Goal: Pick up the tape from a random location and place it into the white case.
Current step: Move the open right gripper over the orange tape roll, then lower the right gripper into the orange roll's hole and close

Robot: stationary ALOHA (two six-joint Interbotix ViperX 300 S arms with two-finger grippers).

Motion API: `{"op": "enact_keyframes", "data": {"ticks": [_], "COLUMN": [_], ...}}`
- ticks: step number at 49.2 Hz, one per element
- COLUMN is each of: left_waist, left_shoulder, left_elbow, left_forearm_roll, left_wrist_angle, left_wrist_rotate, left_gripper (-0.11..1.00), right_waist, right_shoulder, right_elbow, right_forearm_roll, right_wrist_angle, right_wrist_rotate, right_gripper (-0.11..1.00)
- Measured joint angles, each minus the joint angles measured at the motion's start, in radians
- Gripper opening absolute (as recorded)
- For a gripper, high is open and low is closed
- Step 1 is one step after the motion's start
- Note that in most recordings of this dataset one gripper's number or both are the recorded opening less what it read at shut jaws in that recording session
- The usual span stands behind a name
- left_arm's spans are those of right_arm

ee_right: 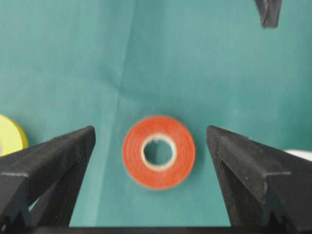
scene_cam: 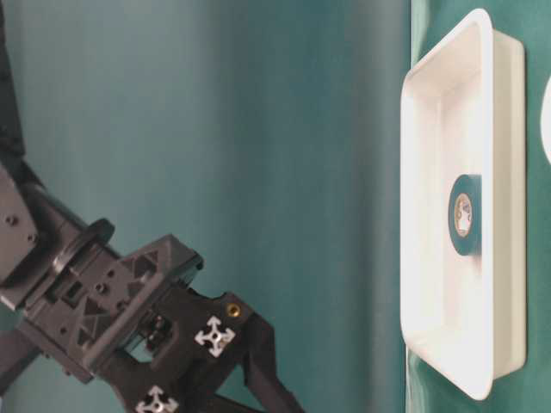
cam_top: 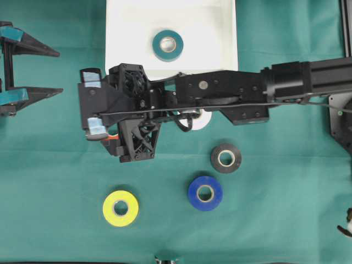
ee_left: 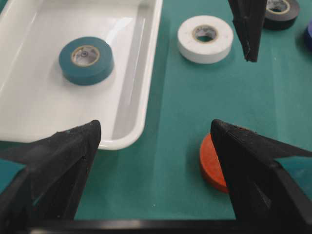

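Observation:
The white case lies at the back middle with a teal tape roll flat inside it; the left wrist view shows the case and the roll too. An orange tape roll lies flat on the green cloth. My right gripper hovers over it, open, with a finger on either side and neither touching. In the overhead view the right gripper covers that roll. My left gripper stands open and empty at the far left, facing the orange roll.
More rolls lie on the cloth: white, partly under the right arm, black, blue and yellow. The right arm stretches across the case's front edge. A right finger hangs in the left wrist view.

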Motion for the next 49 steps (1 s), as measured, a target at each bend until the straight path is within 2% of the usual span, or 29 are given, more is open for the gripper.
{"op": "enact_keyframes", "data": {"ticks": [8, 16, 49], "left_waist": [-0.002, -0.002, 0.000], "left_shoulder": [0.002, 0.002, 0.002], "left_elbow": [-0.002, 0.000, 0.000], "left_forearm_roll": [0.000, 0.002, 0.002], "left_wrist_angle": [0.000, 0.000, 0.000], "left_wrist_rotate": [0.000, 0.000, 0.000], "left_gripper": [0.97, 0.97, 0.97], "right_waist": [-0.002, -0.002, -0.002], "right_shoulder": [0.028, 0.040, 0.040], "right_elbow": [-0.055, -0.084, -0.089], "right_forearm_roll": [0.000, 0.000, 0.000], "right_wrist_angle": [0.107, 0.161, 0.166], "right_wrist_rotate": [0.000, 0.000, -0.006], "right_gripper": [0.90, 0.90, 0.90]}}
